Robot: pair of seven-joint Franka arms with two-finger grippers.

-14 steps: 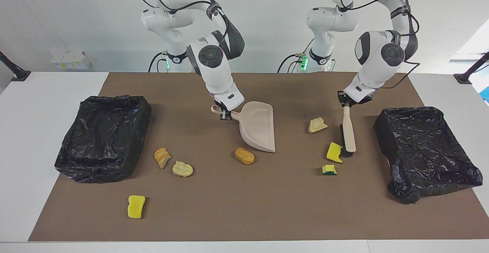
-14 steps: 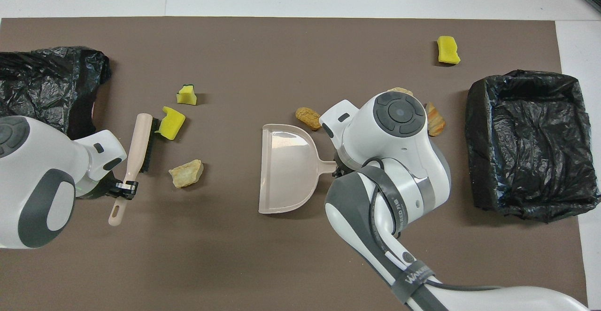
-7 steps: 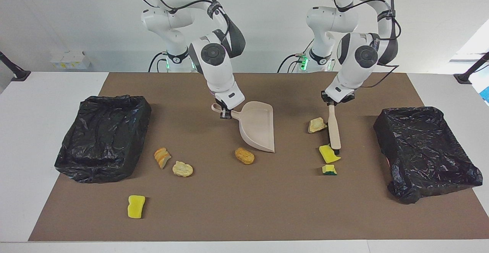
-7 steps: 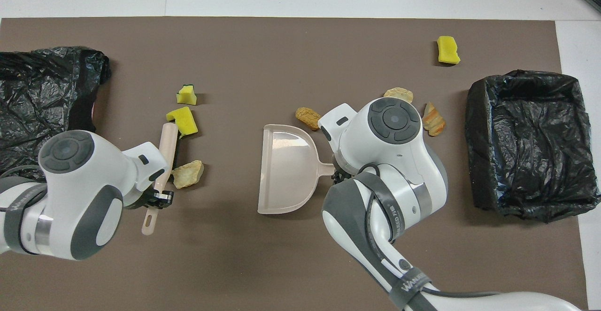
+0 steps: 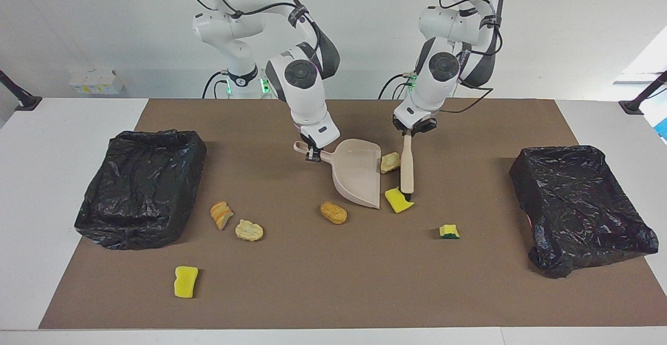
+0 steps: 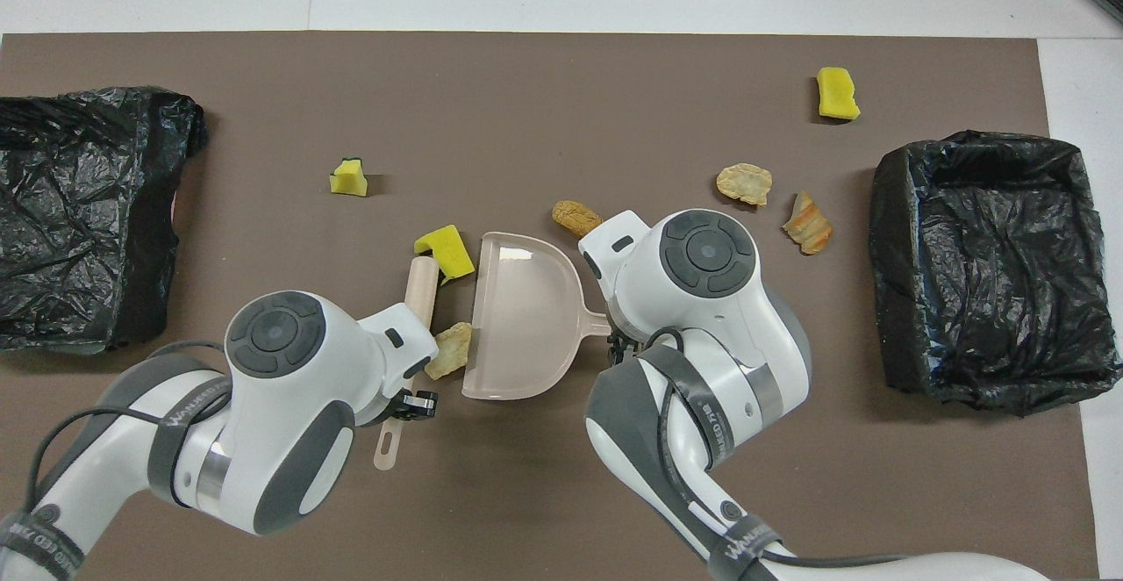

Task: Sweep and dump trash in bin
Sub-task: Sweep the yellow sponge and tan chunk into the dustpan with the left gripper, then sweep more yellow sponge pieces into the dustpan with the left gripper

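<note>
My right gripper [image 5: 312, 155] is shut on the handle of the beige dustpan [image 5: 358, 175] [image 6: 522, 318], which rests mid-mat. The left gripper [image 5: 409, 132] [image 6: 412, 404] is shut on the brush [image 5: 407, 165] [image 6: 419, 287], bristles down beside the pan's mouth. Trash at that mouth: a yellow sponge [image 5: 398, 200] [image 6: 446, 247] and a tan chunk [image 5: 390, 161] [image 6: 452, 348]. A green-backed sponge [image 5: 449, 231] lies toward the left arm's end. An orange chunk [image 5: 333, 212] sits just past the pan.
Black-bagged bins stand at each end of the mat, one [image 5: 130, 225] at the right arm's end, one [image 5: 583, 152] at the left arm's. Near the first lie two bread pieces [image 5: 221, 214] [image 5: 249, 230] and a yellow sponge [image 5: 186, 281].
The left arm has swept the brush toward the dustpan, pushing the yellow sponge and tan chunk to its mouth. The green-backed sponge stayed behind. The dustpan shifted slightly toward the brush.
</note>
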